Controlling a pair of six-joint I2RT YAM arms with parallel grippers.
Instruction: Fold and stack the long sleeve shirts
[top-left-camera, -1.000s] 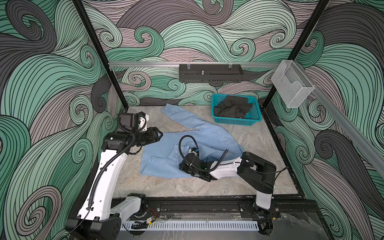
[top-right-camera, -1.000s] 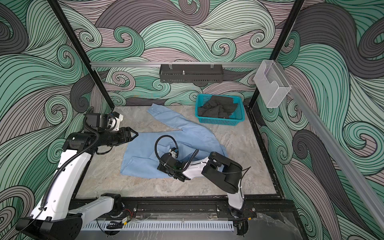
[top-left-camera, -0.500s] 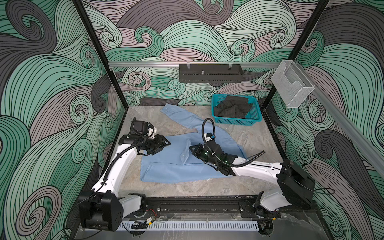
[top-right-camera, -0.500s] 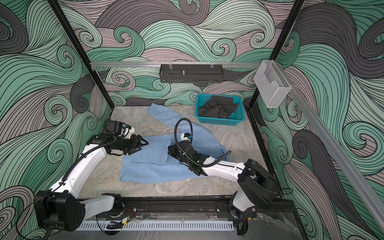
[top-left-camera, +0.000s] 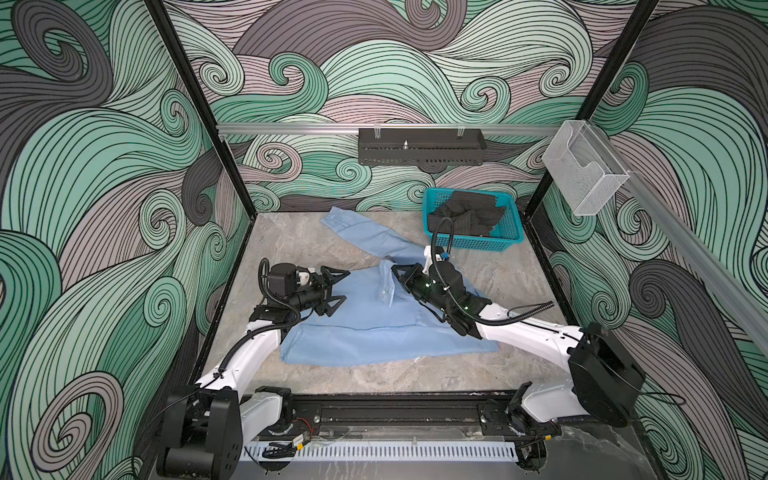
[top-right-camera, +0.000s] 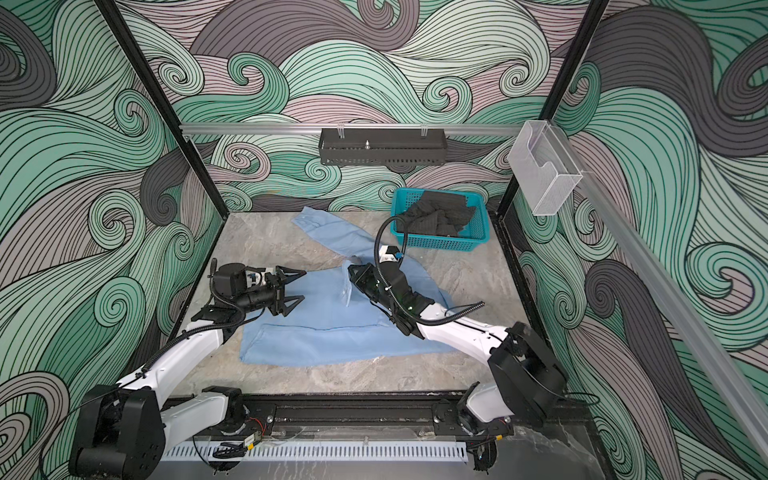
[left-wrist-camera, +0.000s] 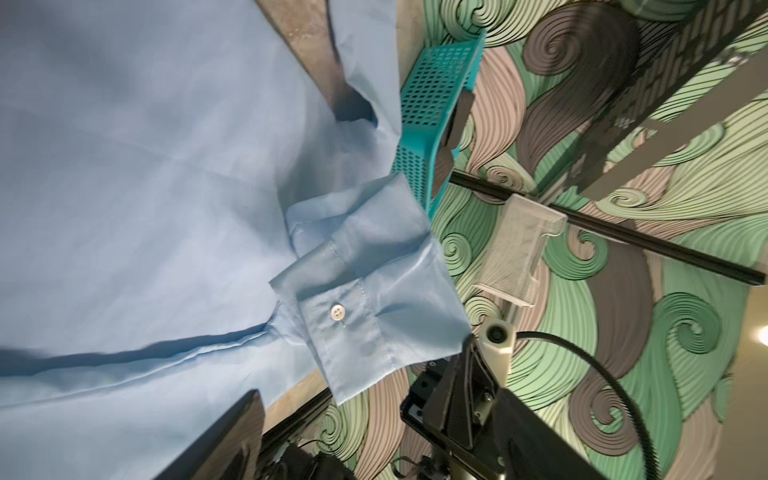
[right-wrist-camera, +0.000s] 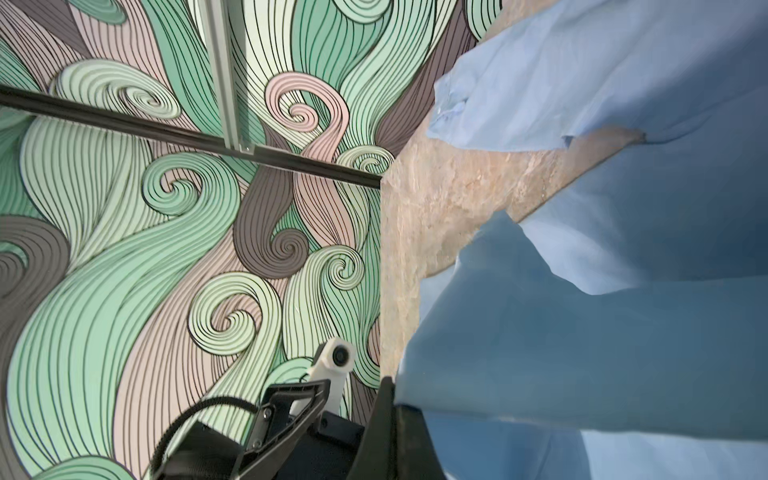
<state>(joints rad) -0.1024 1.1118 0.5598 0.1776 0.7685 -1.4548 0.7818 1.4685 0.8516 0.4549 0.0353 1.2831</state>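
Swirl-patterned walls on three sides, with a grey stone-look worktop (top-left-camera: 291, 245) between them. The light blue shirt (top-left-camera: 374, 332) lies mid-worktop, body spread roughly flat, broad edge toward the arms' bases. One sleeve (top-left-camera: 370, 235) trails toward the back wall and is not folded in. The other is drawn across the body, its buttoned cuff (left-wrist-camera: 353, 307) raised a little off the cloth.

Right gripper (top-left-camera: 398, 274): clenched on the cuff's corner, plain in the left wrist view. Judged reason: it is carrying the sleeve inward to lie over the torso instead of sticking out.

Left gripper (top-left-camera: 341, 286): jaws spread wide with nothing between them, low at the shirt's left edge. Likely stationed to pin or take that side while the sleeve is laid.

The teal basket (top-left-camera: 473, 243) at back right, just behind the shirt, holds a dark garment (top-left-camera: 465, 212). Neither gripper is on it.

Fold looks early: one sleeve partway, the other untouched, no stack visible.
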